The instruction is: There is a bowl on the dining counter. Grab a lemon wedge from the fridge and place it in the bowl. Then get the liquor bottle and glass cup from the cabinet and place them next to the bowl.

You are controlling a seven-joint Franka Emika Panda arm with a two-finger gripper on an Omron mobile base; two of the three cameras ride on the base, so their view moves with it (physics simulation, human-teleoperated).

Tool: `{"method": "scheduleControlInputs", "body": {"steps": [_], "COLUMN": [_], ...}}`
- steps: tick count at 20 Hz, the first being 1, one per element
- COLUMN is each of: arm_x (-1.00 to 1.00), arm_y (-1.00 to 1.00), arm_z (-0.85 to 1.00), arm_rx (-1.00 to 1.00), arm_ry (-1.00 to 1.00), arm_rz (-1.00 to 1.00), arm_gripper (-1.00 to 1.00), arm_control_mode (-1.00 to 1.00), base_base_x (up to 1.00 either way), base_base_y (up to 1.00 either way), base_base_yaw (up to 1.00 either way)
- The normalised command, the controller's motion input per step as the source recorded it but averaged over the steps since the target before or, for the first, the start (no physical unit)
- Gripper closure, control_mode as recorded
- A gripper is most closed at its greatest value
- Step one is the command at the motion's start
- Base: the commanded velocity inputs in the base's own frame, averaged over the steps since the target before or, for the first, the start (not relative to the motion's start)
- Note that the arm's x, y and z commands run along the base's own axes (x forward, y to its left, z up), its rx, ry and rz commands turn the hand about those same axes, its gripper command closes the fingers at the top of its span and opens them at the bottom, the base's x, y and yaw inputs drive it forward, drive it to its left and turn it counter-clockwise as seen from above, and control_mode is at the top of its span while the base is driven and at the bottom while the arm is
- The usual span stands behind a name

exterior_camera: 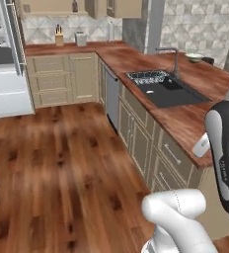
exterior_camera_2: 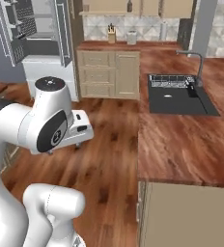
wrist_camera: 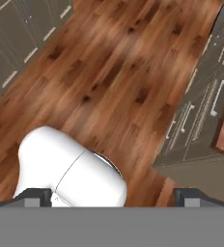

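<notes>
In the left base view the bowl [exterior_camera: 194, 57], a pale shallow dish, sits at the far end of the reddish-brown dining worktop [exterior_camera: 185, 118], beyond the black sink [exterior_camera: 168, 91] and thin faucet [exterior_camera: 174, 59], well apart from the arm, and the liquor bottle [exterior_camera: 75, 6] stands small and dark in the tan cabinet [exterior_camera: 52, 7] above. In the right base view the fridge [exterior_camera_2: 39, 43] stands open at far left past the wood floor [exterior_camera_2: 104, 159]. In the hand view the end effector [wrist_camera: 112, 195] points down at the floor beside grey drawer fronts [wrist_camera: 201, 116], its two dark tips well apart and empty.
</notes>
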Motion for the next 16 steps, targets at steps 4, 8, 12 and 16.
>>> {"method": "scheduleControlInputs", "body": {"steps": [4,8,12,16], "arm_x": [0.0,0.0,0.0,0.0], "arm_y": [0.0,0.0,0.0,0.0], "arm_z": [0.0,0.0,0.0,0.0], "arm_rx": [0.0,0.0,0.0,0.0], "arm_ry": [0.0,0.0,0.0,0.0], "arm_rz": [0.0,0.0,0.0,0.0], "arm_gripper": [-1.0,-1.0,-1.0,-1.0], "arm_control_mode": [1.0,1.0,1.0,1.0], "base_base_x": [1.0,1.0,1.0,1.0], "base_base_y": [0.92,0.93,0.76,0.35], "base_base_yaw": [-0.22,-0.13,-0.01,0.06]}}
